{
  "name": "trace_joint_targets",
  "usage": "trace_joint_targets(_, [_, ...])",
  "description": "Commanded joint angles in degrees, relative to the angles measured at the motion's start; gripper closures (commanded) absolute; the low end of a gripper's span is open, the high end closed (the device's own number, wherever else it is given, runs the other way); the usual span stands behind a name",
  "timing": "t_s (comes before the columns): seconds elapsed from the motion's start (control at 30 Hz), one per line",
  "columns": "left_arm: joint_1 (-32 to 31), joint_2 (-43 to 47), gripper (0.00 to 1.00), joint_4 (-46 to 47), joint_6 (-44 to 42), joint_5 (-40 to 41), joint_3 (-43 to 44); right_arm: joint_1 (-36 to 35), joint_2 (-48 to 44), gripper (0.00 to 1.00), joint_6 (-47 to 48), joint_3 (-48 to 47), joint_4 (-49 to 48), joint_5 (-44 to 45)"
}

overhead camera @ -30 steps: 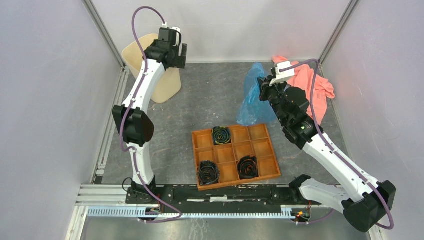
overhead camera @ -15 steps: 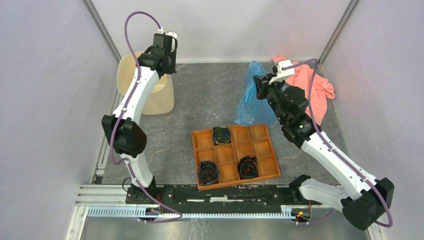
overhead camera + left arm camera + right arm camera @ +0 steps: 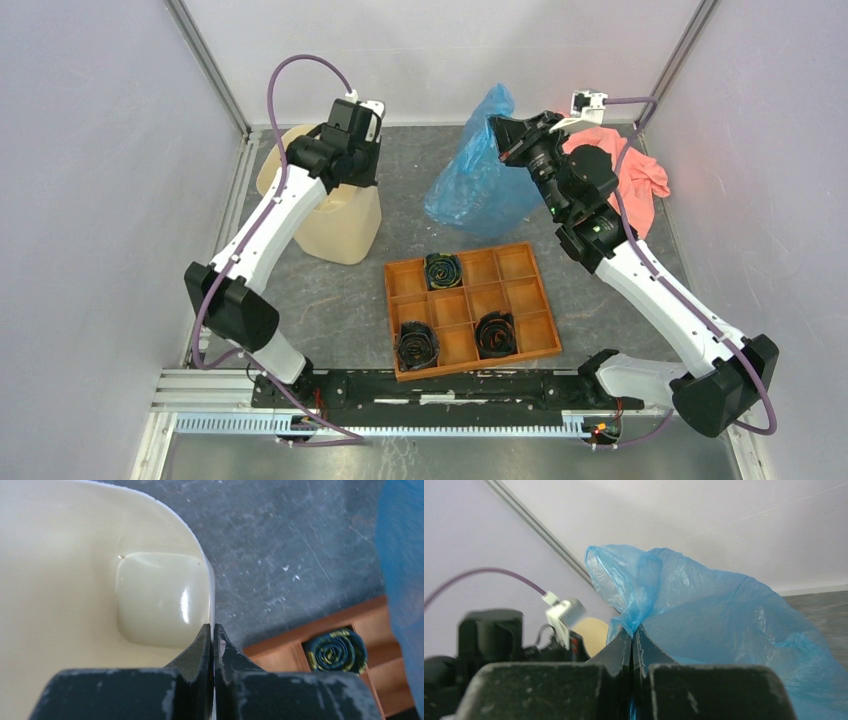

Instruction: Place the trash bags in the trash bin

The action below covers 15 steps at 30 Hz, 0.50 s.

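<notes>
The trash bin (image 3: 338,226), cream-beige, stands at the back left of the table. My left gripper (image 3: 358,178) is shut on its right rim. In the left wrist view the thin wall of the trash bin (image 3: 75,580) runs between the closed jaws of my left gripper (image 3: 214,631). The trash bag (image 3: 478,182), light-blue crinkly film, hangs lifted over the back middle. My right gripper (image 3: 497,128) is shut on its bunched top. The right wrist view shows the trash bag (image 3: 714,605) pinched in my right gripper (image 3: 633,630), with the trash bin (image 3: 593,630) beyond.
An orange compartment tray (image 3: 516,265) lies near the middle front, with black coiled rolls (image 3: 442,270) in three cells. A salmon-pink cloth (image 3: 632,172) lies at the back right. Walls and metal frame posts close in the sides and back.
My left gripper shut on the bin's rim and drew the bin right and nearer. My right gripper lifted the bag up and to the left.
</notes>
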State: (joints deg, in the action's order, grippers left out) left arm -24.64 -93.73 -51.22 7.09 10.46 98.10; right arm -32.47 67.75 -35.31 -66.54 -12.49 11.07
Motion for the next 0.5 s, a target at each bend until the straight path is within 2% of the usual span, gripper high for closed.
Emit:
trace_joint_targets(0.0, [-2.2,5.5,0.95,-1.7,4.8,-4.9,-1.8,0.2,0.5,0.99,-11.2,-2.9,-8.0,-0.9])
trace_joint_targets(0.23, [-2.9,7.8,0.89,3.4,7.5,-10.1,-4.7,0.2,0.4,0.99,-18.8,-3.4,-12.8,4.0])
trace_joint_targets(0.37, [-2.9,9.5,0.61,3.9,7.7,-8.9,-4.6,0.2,2.4,0.99,-24.2,-5.0,-15.2,3.0])
trace_joint_targets(0.47, [-2.8,14.5,0.42,5.5,7.5,-5.9,-6.3,0.1,4.2,0.99,-26.8,-7.3,-16.9,2.9])
